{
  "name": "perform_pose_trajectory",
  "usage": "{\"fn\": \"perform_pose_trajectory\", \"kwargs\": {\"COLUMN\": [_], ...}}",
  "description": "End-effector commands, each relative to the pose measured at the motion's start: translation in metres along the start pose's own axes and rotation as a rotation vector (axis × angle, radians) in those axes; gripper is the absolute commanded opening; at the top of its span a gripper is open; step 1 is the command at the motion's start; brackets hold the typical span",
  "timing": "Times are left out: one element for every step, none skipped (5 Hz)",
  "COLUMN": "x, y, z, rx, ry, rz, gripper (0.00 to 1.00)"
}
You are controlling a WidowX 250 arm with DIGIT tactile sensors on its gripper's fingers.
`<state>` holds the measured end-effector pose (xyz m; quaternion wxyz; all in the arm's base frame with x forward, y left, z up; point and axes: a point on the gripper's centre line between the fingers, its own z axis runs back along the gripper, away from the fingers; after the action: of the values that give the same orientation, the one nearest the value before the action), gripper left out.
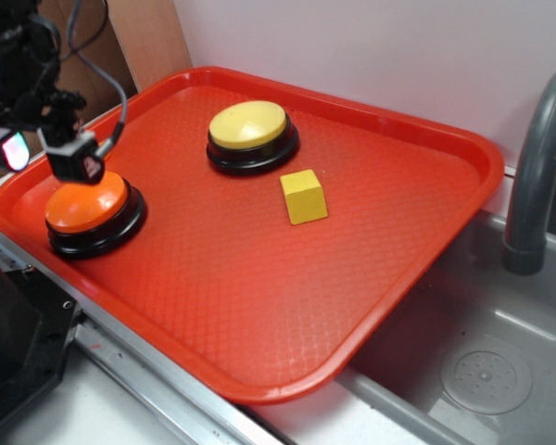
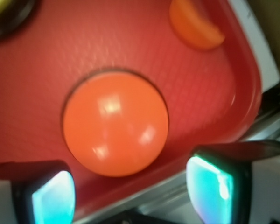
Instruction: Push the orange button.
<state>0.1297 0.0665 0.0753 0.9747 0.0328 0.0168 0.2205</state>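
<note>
The orange button (image 1: 85,204) has a glossy orange dome on a black base and stands at the near left corner of the red tray (image 1: 259,306). My gripper (image 1: 44,158) hovers at the button's back left edge, with one fingertip (image 1: 74,165) overlapping the dome's rim; I cannot tell whether it touches. In the wrist view the orange button (image 2: 115,128) fills the middle, just ahead of my gripper (image 2: 130,196). The jaws stand wide apart and open, with nothing between them, and the gap lies over the orange button.
A yellow-topped button (image 1: 248,125) stands at the tray's back, with a yellow cube (image 1: 303,197) in front of it. A small flat orange piece (image 2: 195,25) lies near the tray's edge. A grey sink (image 1: 482,352) and a faucet (image 1: 537,167) are to the right.
</note>
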Motion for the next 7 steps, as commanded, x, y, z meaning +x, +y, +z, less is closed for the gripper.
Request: {"fn": "perform_pose_trajectory", "kwargs": {"x": [0.024,0.028,0.027,0.026,0.026,0.025,0.026], "y": [-0.005,-0.012,-0.013,-0.009,-0.002,0.003,0.003], "z": [-0.049,-0.052,-0.038,-0.002,0.022,0.03,0.038], "rx": [0.067,0.076,0.058,0.006,-0.009,0.008,0.021], "ry": [-0.003,0.003,-0.019,-0.043,-0.049,-0.047,-0.057], "rz": [-0.04,-0.063,-0.069,-0.076,-0.048,-0.028,-0.027], "gripper": [1.0,1.0,1.0,1.0,1.0,1.0,1.0]}}
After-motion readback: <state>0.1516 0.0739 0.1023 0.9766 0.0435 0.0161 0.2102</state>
